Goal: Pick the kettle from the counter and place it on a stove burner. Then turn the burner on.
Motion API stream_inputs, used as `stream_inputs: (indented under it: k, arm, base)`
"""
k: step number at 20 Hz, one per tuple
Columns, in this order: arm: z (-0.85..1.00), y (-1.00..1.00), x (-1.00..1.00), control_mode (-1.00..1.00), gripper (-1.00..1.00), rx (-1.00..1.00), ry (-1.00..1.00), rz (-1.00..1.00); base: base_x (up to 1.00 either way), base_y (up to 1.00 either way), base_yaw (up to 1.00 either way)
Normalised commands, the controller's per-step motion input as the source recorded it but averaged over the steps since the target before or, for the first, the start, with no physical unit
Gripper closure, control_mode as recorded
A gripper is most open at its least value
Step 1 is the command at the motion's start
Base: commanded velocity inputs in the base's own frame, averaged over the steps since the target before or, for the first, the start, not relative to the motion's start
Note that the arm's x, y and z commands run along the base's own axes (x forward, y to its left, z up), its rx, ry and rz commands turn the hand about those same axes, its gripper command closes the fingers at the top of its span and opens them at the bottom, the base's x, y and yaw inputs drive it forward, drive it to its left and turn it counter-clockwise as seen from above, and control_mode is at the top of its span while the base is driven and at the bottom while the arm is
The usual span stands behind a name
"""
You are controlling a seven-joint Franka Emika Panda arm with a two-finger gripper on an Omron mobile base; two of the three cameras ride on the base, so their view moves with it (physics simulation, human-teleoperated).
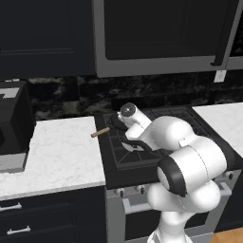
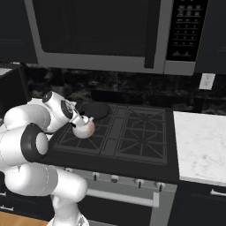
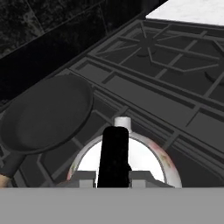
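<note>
The small silvery-white kettle [image 2: 83, 128] hangs tilted in my gripper just over the front-left stove burner [image 2: 66, 142] of the black cooktop, its grate showing around it. My gripper [image 2: 78, 118] holds it by its handle. In the hand view the kettle [image 3: 146, 159] hangs right under my gripper [image 3: 113, 178], its black arched handle running up between the two fingers, which press close on either side. The white marbled counter [image 1: 52, 152] lies to the left of the stove.
A dark round pan [image 2: 93, 110] rests on the back-left burner just behind the kettle, its wooden handle [image 1: 100, 132] reaching over the counter. Burner knobs [image 2: 114, 178] line the stove front. A microwave [image 2: 101, 31] hangs overhead. More counter [image 2: 201, 145] is on the right.
</note>
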Motion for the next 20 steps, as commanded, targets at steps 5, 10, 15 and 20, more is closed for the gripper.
stream_inputs:
  k: [5, 10, 15, 20]
  arm:
    - [0.17, 0.0, 0.0, -1.0, -1.0, 0.0, 0.0, 0.0]
    - [0.38, 0.0, 0.0, -1.0, -1.0, 0.0, 0.0, 0.0]
    - [0.36, 0.0, -0.14, -1.0, -1.0, 0.0, -0.01, 0.0]
    - [0.03, 0.0, -0.96, -1.0, -1.0, -0.03, -0.16, 0.01]
  base:
    - [0.0, 0.0, 0.0]
    - [0.0, 0.0, 0.0]
    - [0.0, 0.0, 0.0]
    - [0.0, 0.0, 0.0]
